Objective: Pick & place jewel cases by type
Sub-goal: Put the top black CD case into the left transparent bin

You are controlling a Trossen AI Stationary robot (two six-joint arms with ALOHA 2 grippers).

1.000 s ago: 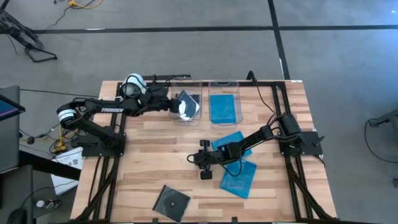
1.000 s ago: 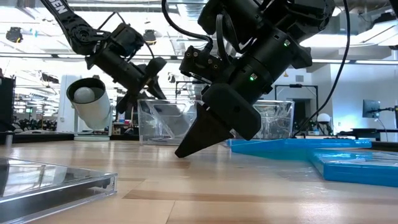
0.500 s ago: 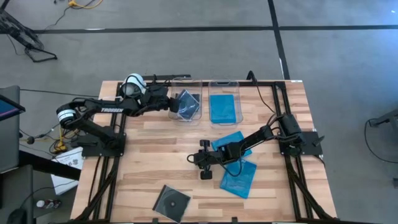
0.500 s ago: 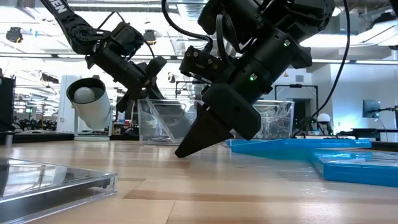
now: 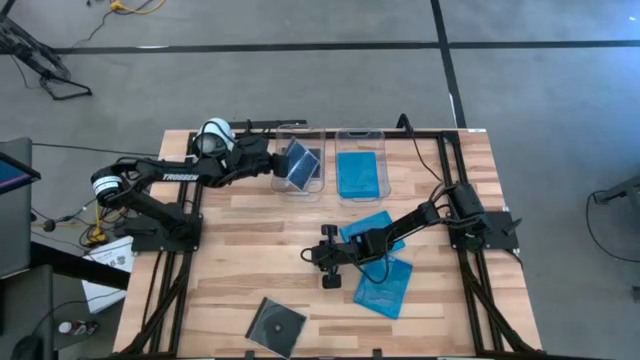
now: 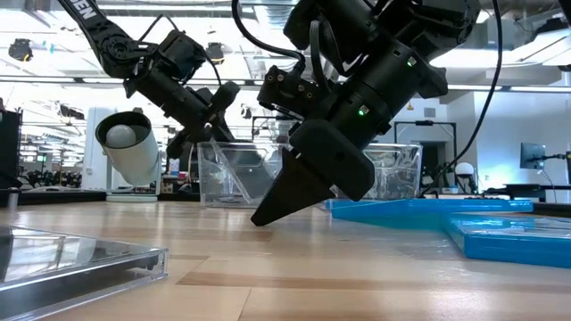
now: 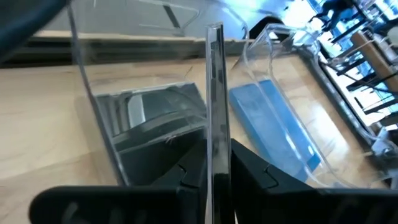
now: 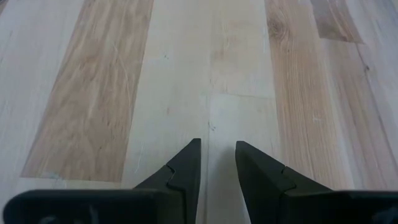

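While the left gripper (image 7: 217, 163) is pinching a clear jewel case (image 5: 297, 163) on edge above the left tub (image 5: 318, 188), the right gripper (image 5: 330, 258), fingers slightly apart and empty, is resting at 9 o'clock of the blue jewel cases (image 5: 384, 285).

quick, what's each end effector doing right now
Left end effector: shut on a clear flat square plastic jewel case held on edge above the left clear tub.
Right end effector: open, empty.

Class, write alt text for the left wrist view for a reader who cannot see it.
The left tool pinches a clear case edge-on, upright above the left tub, where another clear case lies flat. Beside it, the right tub holds a blue case.
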